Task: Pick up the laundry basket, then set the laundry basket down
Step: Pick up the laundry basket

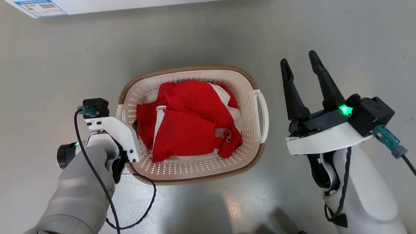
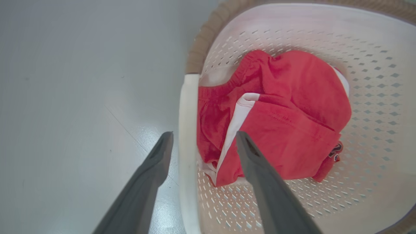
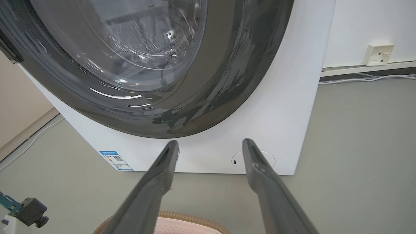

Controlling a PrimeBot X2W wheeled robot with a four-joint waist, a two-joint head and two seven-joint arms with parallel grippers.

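The laundry basket stands on the grey floor, cream and perforated with a brown woven rim, holding red and white clothes. My left gripper is open and points down over the basket's left side. Its two fingers straddle the white left handle, one finger outside the basket and one inside above the clothes. In the head view the left wrist covers that handle. My right gripper is open and empty, raised to the right of the basket's right handle, apart from it.
A white washing machine with a dark round door faces the right gripper; its lower edge shows beyond the basket. The basket's rim lies below. A wall socket and cables are at the right.
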